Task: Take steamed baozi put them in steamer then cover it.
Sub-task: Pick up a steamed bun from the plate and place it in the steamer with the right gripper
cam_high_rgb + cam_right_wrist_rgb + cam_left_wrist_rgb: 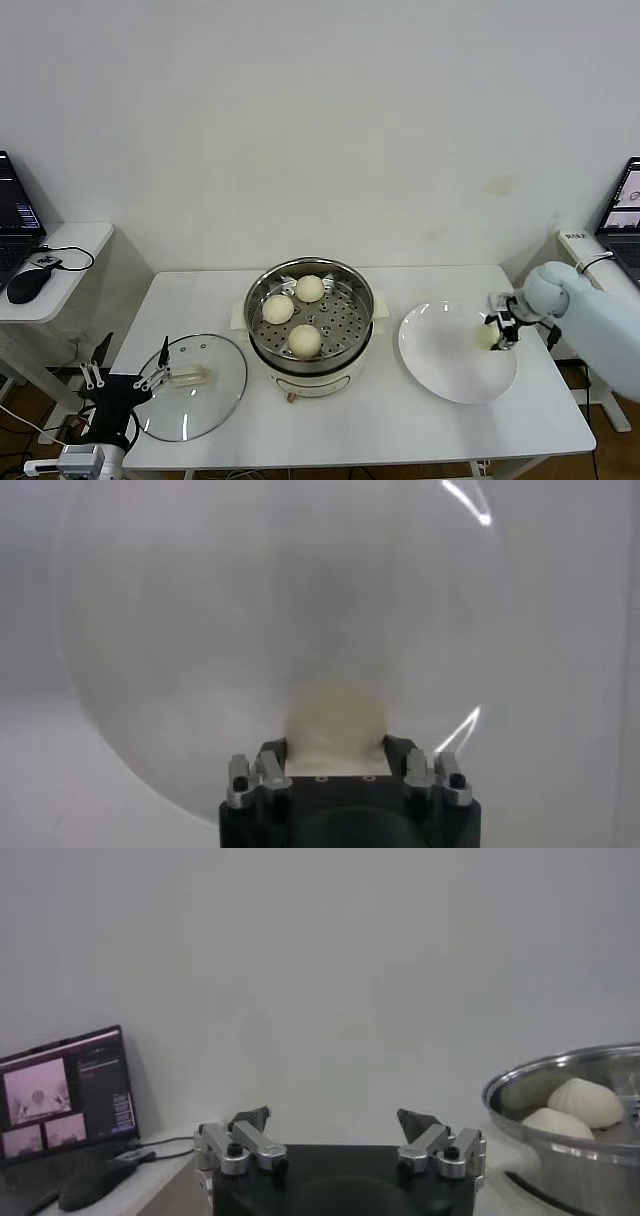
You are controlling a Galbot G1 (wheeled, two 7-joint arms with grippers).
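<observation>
The steamer stands mid-table with three baozi on its perforated tray. It also shows in the left wrist view, with two baozi inside. The fourth baozi is at the right side of the white plate. My right gripper is shut on it, with the jaws pressed against both its sides. In the right wrist view the baozi fills the gripper over the plate. The glass cover lies flat left of the steamer. My left gripper is open and empty beside the cover's left edge.
A side table at the far left holds a laptop and a black mouse. Another laptop stands at the far right. The table's front edge runs close below the cover and plate.
</observation>
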